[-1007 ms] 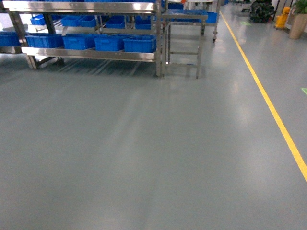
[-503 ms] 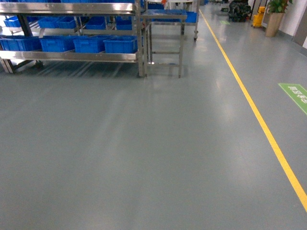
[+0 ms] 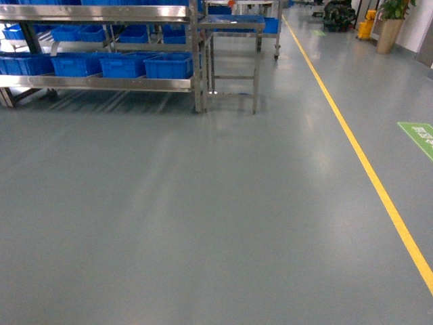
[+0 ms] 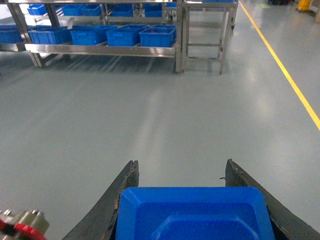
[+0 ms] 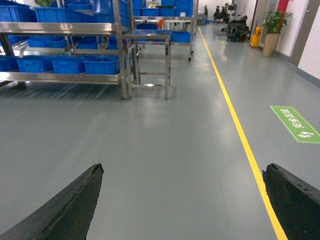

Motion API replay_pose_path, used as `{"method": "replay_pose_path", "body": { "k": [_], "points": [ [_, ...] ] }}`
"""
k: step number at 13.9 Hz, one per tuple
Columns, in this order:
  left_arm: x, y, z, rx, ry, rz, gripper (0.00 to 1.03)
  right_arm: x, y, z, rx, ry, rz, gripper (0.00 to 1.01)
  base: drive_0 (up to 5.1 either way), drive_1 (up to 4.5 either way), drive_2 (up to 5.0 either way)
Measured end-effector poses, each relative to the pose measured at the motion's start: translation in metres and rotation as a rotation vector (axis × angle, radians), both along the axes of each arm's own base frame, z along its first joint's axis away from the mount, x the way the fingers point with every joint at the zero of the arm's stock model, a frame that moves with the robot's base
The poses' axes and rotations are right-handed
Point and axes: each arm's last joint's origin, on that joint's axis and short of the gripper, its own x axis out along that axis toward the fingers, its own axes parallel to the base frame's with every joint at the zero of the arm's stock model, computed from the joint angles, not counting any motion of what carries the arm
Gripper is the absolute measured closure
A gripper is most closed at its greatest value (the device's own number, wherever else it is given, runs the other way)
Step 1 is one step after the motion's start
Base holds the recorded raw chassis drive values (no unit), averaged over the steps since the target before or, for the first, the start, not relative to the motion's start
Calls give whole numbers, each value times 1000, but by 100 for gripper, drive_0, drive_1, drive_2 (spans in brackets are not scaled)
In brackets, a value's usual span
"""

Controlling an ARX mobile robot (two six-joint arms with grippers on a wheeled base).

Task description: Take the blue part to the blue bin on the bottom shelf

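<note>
From my head camera I see open grey floor, a yellow line point(image 3: 365, 169) running off to the right, and the steel rack at top left. Blue bins point(image 3: 168, 66) sit in a row on its bottom shelf point(image 3: 101, 83), well apart from me. Neither of my claws shows here, nor does the blue part.

From my left wrist, my left claw point(image 4: 192, 200) grips the blue part point(image 4: 195, 215) between its two dark fingers point(image 4: 122, 195). The piece is a dished blue block; its long axis runs crosswise from finger to finger, and its hollow face looks up at the lens. The rack stands far ahead, upper left.

From my right wrist, my right claw point(image 5: 192, 195) is spread wide with nothing between its fingers, only floor.

I judge the risks are these: only the near part of the grip shows, so a jolt from the rolling base could let the piece slip; and with several bins alike on that shelf, I could pick the wrong one or clip the front rail going in.
</note>
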Motion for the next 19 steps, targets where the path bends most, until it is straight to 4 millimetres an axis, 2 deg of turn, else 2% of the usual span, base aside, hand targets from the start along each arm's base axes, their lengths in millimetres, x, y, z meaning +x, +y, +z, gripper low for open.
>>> {"method": "replay_pose_path", "body": {
  "k": [19],
  "points": [
    [1, 0, -1, 2, 5, 0, 60, 0, 0, 0, 0, -2, 0, 3, -11, 384, -406]
  ]
}}
